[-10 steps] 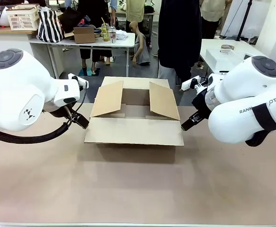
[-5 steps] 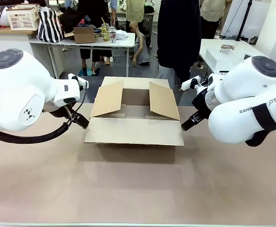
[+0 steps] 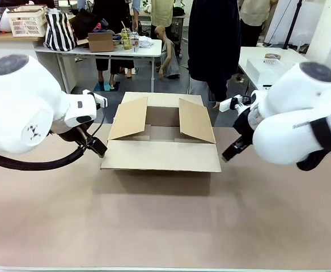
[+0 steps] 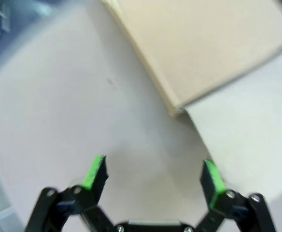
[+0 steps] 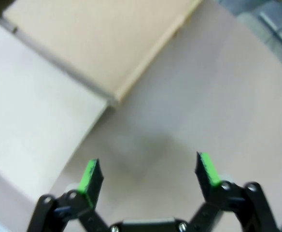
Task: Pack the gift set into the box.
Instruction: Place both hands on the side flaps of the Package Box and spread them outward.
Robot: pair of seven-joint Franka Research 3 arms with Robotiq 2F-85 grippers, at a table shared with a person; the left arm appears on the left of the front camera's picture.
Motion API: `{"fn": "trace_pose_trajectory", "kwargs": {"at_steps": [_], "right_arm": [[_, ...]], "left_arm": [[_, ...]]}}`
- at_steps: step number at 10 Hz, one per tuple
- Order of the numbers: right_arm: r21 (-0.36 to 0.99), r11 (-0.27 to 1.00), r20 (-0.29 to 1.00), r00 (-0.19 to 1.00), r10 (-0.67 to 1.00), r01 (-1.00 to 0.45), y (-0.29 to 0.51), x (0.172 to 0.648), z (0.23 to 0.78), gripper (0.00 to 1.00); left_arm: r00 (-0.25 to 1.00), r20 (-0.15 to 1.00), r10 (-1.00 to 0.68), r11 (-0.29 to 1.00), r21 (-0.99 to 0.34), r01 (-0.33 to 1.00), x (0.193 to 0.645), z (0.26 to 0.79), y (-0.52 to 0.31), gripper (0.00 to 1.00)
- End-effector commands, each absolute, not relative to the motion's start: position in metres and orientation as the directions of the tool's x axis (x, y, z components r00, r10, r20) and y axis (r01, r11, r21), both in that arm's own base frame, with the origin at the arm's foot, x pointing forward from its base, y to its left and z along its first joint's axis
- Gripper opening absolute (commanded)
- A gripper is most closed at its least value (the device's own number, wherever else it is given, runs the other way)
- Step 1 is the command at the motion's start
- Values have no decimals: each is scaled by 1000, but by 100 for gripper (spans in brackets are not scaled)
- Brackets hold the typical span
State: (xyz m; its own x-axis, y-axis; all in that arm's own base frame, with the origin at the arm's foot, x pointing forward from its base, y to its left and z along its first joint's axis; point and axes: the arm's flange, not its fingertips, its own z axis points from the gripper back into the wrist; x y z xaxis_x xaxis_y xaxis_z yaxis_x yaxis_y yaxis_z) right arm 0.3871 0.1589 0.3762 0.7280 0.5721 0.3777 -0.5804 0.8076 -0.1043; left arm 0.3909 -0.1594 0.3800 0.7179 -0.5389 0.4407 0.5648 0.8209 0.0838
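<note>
Jaws wide apart on the left gripper [image 4: 153, 171], green pads [image 4: 95, 171] gripping nothing, only bare table [image 4: 59, 111] between them. Just ahead of those jaws, toward the right-hand pad in the left wrist view, a blurred flap corner of the box [image 4: 204, 43], clear of both fingers. Jaws equally wide on the right gripper [image 5: 150, 169], likewise empty over the pale tabletop. Ahead of them, toward the left-hand pad in the right wrist view, another corner of the same near flap [image 5: 102, 38], also apart from the fingers. From the front, the box midway between the two sets of jaws, standing on the table with all four flaps open. Near flap folded out toward the robot, side flaps raised and leaning inward, far flap tipped back. Left jaws low, just beside the near flap's left corner, too close to tell whether touching. Right jaws low, just beside its right corner, a sliver of table between. Beyond the box, past the far flap and nearer the right jaws' side, a person [image 3: 213, 39] in dark clothing, standing. Farther back, beyond the left jaws' side, a white side table [image 3: 126, 50] with a small cardboard carton [image 3: 101, 41] on it and a striped bag [image 3: 59, 31] close by.
</note>
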Motion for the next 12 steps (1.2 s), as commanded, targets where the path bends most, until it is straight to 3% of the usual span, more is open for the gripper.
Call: {"fn": "trace_pose_trajectory", "kwargs": {"at_steps": [1,3,5,6,7,8,9,11,12], "right_arm": [[-84,844,273,803,530,-529,136,361,450,100],[-77,820,372,747,552,-567,120,330,491,100],[-88,849,563,677,474,-522,118,305,514,100],[-118,885,653,636,411,-450,117,297,523,100],[-108,843,461,725,512,-527,118,316,525,100],[-108,843,461,725,512,-527,118,316,525,100],[-115,861,560,683,468,-495,117,307,551,100],[193,840,591,744,313,-507,106,317,548,100],[546,785,490,872,-18,-291,103,326,559,100]], "left_arm": [[768,325,-552,794,-77,603,363,437,-152,100],[723,373,-582,764,-54,643,322,479,-155,100],[594,543,-593,703,-10,711,288,507,-156,100],[606,565,-560,759,56,649,286,511,-157,100],[662,453,-597,734,-23,679,304,512,-165,100],[662,453,-597,734,-23,679,304,512,-165,100],[623,519,-586,736,18,677,292,537,-163,100],[529,623,-577,525,-214,824,297,538,-166,100],[519,726,-451,375,-374,848,297,543,-152,100]]}}
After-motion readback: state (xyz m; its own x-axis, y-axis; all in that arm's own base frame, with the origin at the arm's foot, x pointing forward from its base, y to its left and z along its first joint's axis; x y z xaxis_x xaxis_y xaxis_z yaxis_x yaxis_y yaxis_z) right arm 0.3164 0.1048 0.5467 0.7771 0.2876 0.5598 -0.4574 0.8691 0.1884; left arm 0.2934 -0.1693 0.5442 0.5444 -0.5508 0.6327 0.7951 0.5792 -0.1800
